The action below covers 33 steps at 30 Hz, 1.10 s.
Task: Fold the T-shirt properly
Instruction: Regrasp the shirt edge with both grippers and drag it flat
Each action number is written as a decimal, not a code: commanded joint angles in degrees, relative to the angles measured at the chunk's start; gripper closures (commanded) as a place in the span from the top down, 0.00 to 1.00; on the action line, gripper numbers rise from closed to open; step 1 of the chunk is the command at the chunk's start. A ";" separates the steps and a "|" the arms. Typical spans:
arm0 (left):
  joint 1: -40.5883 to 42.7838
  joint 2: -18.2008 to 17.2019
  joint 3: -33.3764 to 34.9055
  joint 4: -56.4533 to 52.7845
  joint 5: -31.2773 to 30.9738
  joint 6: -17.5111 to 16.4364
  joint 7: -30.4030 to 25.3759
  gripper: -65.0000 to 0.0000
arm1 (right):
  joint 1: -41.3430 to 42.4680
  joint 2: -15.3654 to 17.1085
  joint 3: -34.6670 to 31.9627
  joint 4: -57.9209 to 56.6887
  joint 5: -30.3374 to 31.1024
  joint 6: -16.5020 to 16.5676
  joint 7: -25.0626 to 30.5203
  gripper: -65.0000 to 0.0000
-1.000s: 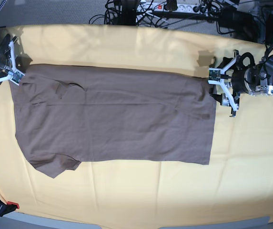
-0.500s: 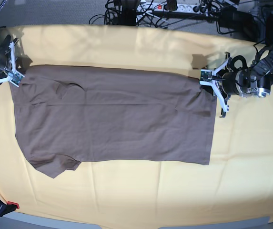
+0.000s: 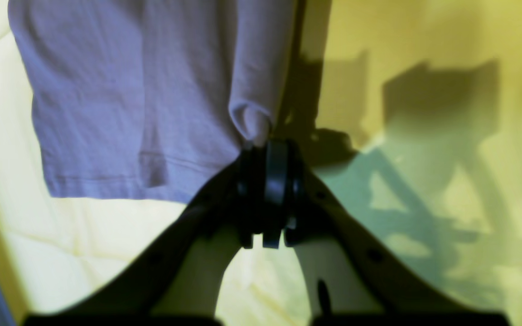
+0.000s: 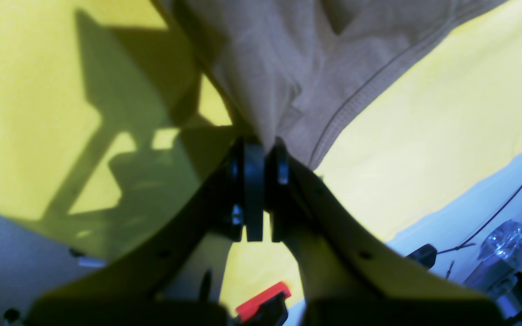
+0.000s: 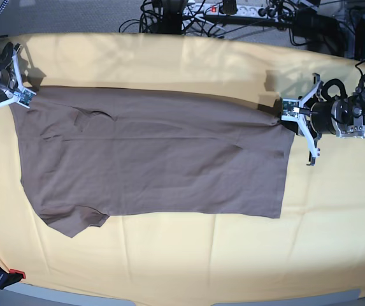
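Yellow cloth (image 5: 169, 268) covers table; T-shirt (image 5: 157, 159) flat at its middle. Left gripper (image 3: 265, 156) clamped on shirt's hem corner, right gripper (image 4: 261, 147) clamped on its opposite far corner.

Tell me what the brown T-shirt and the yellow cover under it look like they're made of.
T-shirt: thin, soft knit, probably cotton jersey; matte, with a stitched hem, bunching where the left gripper pinches it.
Yellow cloth: woven-looking fabric, matte, with shallow creases; the fibre can't be told.
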 commanded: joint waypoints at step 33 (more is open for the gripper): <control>10.34 -13.16 -0.48 10.32 -5.35 -0.06 -0.94 0.00 | -8.41 8.59 0.87 8.09 28.02 3.53 -24.68 0.00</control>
